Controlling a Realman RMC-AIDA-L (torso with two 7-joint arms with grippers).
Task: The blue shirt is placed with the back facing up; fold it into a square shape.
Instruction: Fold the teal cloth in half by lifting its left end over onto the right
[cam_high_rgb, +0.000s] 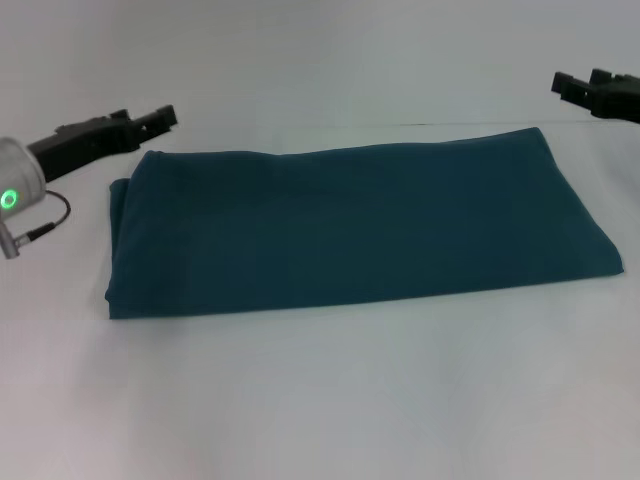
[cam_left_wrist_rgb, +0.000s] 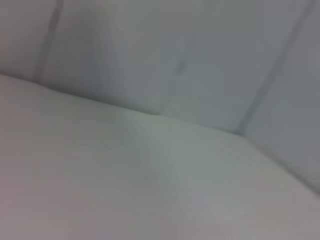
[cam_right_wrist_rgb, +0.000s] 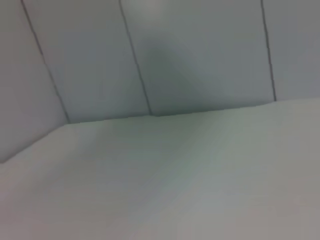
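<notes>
Facing you, dark teal-blue cotton shirt (cam_high_rgb: 360, 228) folded into a long rectangle on the white worktop (cam_high_rgb: 320, 400), left end effector (cam_high_rgb: 160, 118) and right end effector (cam_high_rgb: 562, 84) clear of it, both open and empty.

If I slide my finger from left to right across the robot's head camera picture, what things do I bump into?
Left gripper at the far left corner → blue shirt, folded into a long strip on the white table → right gripper at the far right edge.
</notes>
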